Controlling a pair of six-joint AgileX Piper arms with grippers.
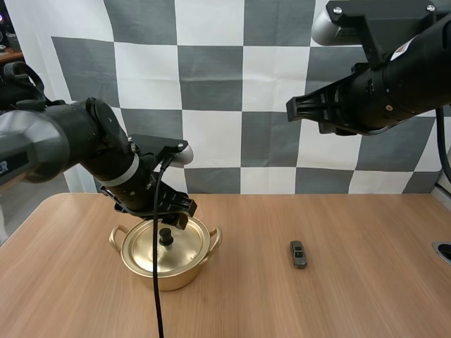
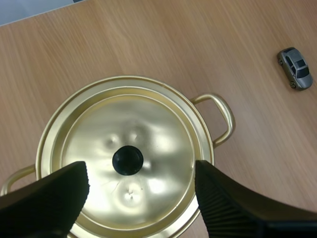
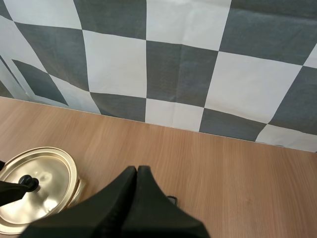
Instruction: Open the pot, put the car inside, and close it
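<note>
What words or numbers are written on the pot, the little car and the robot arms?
No text can be read whole.
white lettering on the left arm: cut off at the picture's edge, unreadable.
white sticker on the right arm: too small to read.
pot, lid, car: no writing seen.

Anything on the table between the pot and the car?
No. The stretch of table between the pot and the car is bare wood, as the high view and the left wrist view both show.
</note>
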